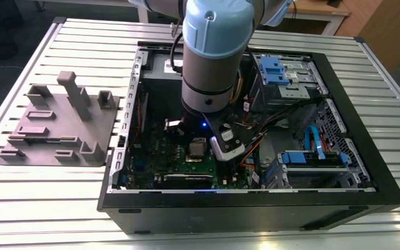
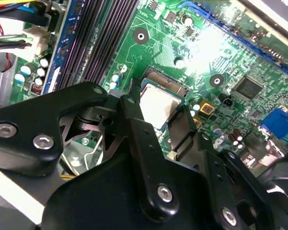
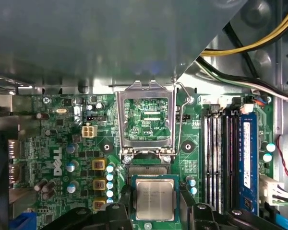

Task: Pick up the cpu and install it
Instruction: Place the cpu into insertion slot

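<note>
The gripper [image 3: 155,192] pinches the cpu [image 3: 155,201] by 2 edges over the open socket [image 3: 146,170]. Any tilt (or offset) could bend pins.

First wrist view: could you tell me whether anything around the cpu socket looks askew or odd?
Nothing looks damaged. The cpu, held in the gripper, leaves a strip of socket contacts exposed along one edge, so it seems offset; the load plate stands open.
</note>
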Action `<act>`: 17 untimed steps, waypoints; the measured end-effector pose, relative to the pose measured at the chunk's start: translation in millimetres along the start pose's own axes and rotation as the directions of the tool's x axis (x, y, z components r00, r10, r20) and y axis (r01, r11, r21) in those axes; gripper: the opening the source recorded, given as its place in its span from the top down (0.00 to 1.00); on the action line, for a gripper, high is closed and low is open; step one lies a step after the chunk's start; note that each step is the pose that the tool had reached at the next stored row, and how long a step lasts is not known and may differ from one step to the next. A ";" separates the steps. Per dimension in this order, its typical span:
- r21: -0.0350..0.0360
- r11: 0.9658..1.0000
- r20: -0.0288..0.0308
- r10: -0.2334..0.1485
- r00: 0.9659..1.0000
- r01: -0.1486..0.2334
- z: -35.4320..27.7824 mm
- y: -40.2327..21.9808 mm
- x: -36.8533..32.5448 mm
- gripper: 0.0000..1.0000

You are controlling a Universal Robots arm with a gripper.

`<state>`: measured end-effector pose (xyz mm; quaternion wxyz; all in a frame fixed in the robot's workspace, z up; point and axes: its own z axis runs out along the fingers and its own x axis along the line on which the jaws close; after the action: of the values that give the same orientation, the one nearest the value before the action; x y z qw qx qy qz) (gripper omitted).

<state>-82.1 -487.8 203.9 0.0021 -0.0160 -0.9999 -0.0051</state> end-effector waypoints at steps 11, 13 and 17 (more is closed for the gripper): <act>0.000 1.000 0.000 0.000 1.000 0.000 8.2 -1.7 2.5 0.53; 0.000 1.000 0.000 0.000 1.000 0.000 9.5 -1.8 3.3 0.53; -0.001 1.000 0.000 0.000 1.000 0.000 10.4 -1.8 3.4 0.53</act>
<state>-85.5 -489.4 193.5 0.0021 -0.0159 -0.9999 -0.0055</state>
